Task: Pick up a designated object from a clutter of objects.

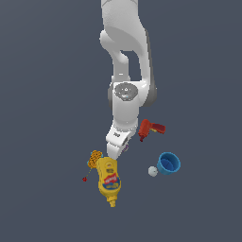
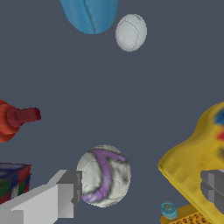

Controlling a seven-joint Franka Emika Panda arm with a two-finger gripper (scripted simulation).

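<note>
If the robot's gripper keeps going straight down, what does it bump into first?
Most likely the purple-marked white ball. In the wrist view it sits between the gripper fingers, closer to one finger. The yellow mustard bottle looks close to the other finger, so that might brush too.

Glossy white rounded arm [image 1: 126, 61], grey disc joint cap, pale grey blocky pincer [image 2: 140, 192] fingers.

Ball [image 2: 104, 176] between the gripper [image 2: 140, 186] fingers – bottle [image 2: 197, 162] just beside it
</note>
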